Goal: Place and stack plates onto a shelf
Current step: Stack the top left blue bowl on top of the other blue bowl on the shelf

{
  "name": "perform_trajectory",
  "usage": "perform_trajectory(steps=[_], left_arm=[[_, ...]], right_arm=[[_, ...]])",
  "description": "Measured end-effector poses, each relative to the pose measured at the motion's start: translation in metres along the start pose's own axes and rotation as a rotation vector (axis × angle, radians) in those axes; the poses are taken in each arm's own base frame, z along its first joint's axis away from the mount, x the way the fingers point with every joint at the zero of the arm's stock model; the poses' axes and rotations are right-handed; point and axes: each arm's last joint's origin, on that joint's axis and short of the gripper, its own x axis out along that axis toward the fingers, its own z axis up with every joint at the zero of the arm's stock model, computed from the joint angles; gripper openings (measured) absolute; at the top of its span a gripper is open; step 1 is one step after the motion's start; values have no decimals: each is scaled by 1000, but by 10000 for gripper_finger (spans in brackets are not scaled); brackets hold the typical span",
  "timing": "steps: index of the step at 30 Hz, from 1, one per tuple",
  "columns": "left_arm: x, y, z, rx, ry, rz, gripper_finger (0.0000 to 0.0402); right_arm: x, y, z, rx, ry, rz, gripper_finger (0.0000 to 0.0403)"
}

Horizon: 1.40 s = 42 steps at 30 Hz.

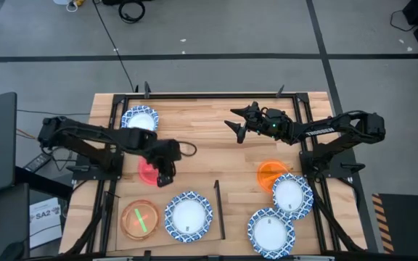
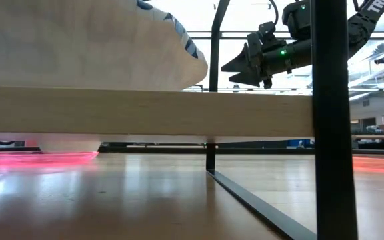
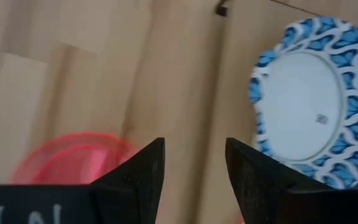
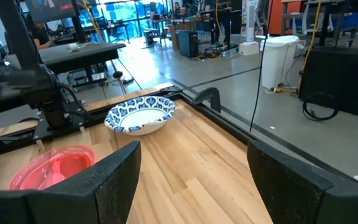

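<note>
Your counter (image 1: 194, 123) fills the middle of the high view, a striped wooden top. The shelf (image 1: 162, 225) is the pale panel at about 7 o'clock on it, with its black bar (image 1: 218, 210) along the inner edge. On the shelf you have one blue-and-white plate (image 1: 189, 216) and, beside it, an orange plate (image 1: 140, 220) with something thin and green in it (that is how it reads from above). Two more blue-and-white plates (image 1: 292, 194) sit at about 4 o'clock, overlapping, with another orange plate (image 1: 270, 174) touching them. A fourth patterned plate (image 1: 139, 119) lies at 10 o'clock.

Your left gripper (image 1: 165, 176) hangs over the red plate (image 1: 148, 171) left of centre, jaws parted and holding nothing. Your right gripper (image 1: 236, 125) is raised at about 1 o'clock, jaws spread wide, empty.
</note>
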Motion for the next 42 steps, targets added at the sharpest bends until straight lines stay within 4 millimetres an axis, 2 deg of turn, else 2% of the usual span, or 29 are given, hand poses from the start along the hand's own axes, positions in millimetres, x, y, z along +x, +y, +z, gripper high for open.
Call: perform_trajectory(steps=[13,29,36,42], left_arm=[[-13,50,10,83,-5,89,176],[-23,95,16,103,-27,162,176],[-31,121,15,4,-43,247,176],[-38,145,13,-168,-64,320,176]], right_arm=[[0,0,-1,-1,7,-1,300],[0,0,-1,3,8,-1,300],[0,0,-1,7,8,-1,300],[0,0,-1,7,8,-1,300]])
